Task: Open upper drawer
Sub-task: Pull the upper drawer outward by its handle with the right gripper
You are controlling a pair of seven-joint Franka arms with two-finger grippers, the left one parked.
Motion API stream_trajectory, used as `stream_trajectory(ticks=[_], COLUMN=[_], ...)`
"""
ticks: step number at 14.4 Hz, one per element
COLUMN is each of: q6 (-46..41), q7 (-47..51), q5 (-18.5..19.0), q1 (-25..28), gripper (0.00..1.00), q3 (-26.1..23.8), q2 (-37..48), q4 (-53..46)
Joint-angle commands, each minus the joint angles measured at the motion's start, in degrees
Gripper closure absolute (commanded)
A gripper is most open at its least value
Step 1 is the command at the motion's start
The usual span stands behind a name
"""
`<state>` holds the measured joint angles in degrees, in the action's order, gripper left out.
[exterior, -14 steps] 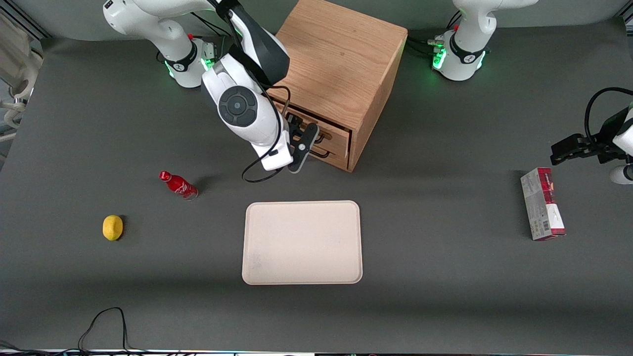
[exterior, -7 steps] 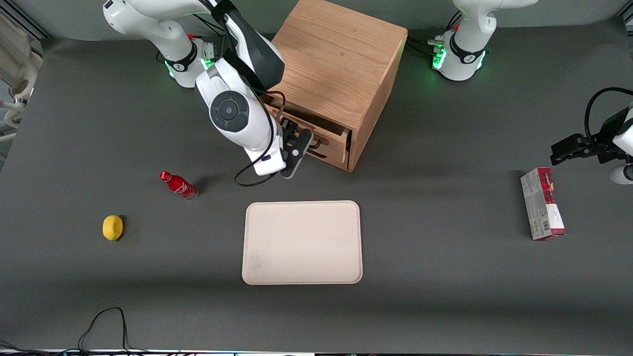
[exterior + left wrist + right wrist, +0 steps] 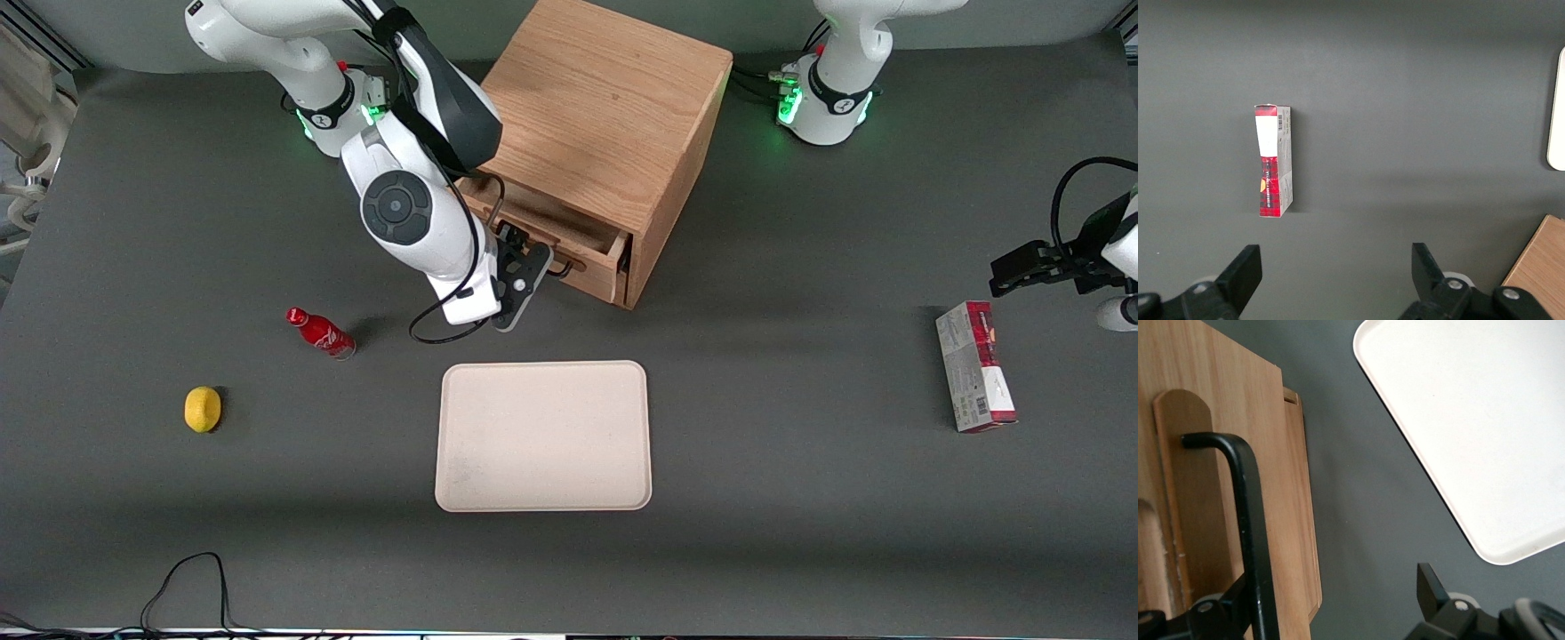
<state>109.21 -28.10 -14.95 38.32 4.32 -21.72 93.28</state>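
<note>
The oak cabinet (image 3: 605, 116) stands at the back middle of the table. Its upper drawer (image 3: 594, 258) is pulled out a little, with a dark gap above its front. My right gripper (image 3: 544, 263) is in front of that drawer at its thin black wire handle (image 3: 560, 267). In the right wrist view the handle (image 3: 1248, 513) runs along the drawer front (image 3: 1281, 487), just inside one finger (image 3: 1238, 603). The gripper (image 3: 1335, 587) is open, its jaws wide apart and not clamped on the handle. The lower drawer is hidden under the upper one.
A cream tray (image 3: 542, 436) lies nearer the front camera than the cabinet and also shows in the right wrist view (image 3: 1471, 420). A red bottle (image 3: 322, 332) and a lemon (image 3: 203, 409) lie toward the working arm's end. A red and grey box (image 3: 975, 378) lies toward the parked arm's end.
My gripper has moved away from the cabinet toward the working arm's end. The upper drawer has slid out a little with it.
</note>
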Motion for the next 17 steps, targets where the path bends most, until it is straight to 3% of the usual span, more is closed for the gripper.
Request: stream_trajectory(ticks=[1,17], q6=[0.83,0.83], q7=[-1.43,-5.03], q5=[-0.52,-0.78], q1=[-0.35,-5.54], gripper=[0.00,0.00], q3=[0.25,0.33], q2=[0.64,-8.51], q4=[-0.10,-9.08])
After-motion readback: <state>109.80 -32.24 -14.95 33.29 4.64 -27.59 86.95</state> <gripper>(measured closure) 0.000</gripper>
